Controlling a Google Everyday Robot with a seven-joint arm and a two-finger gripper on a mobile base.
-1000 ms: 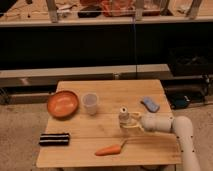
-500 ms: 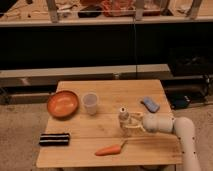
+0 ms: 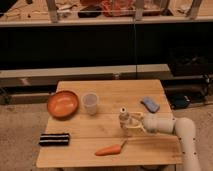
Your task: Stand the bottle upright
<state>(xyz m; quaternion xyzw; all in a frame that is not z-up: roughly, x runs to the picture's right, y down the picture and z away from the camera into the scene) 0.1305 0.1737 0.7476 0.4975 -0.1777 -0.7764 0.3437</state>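
The bottle (image 3: 123, 119) stands upright on the wooden table (image 3: 107, 90), right of centre, cap uppermost. The gripper (image 3: 131, 124) is at the bottle's right side, level with its body; the white arm (image 3: 175, 127) reaches in from the right edge. The bottle sits at the gripper's tip. Whether the jaws clamp it or stand clear cannot be told.

A translucent cup (image 3: 90, 103) stands behind and left of the bottle, with an orange bowl (image 3: 63, 104) beside it. A carrot (image 3: 110, 149) lies in front of the bottle.
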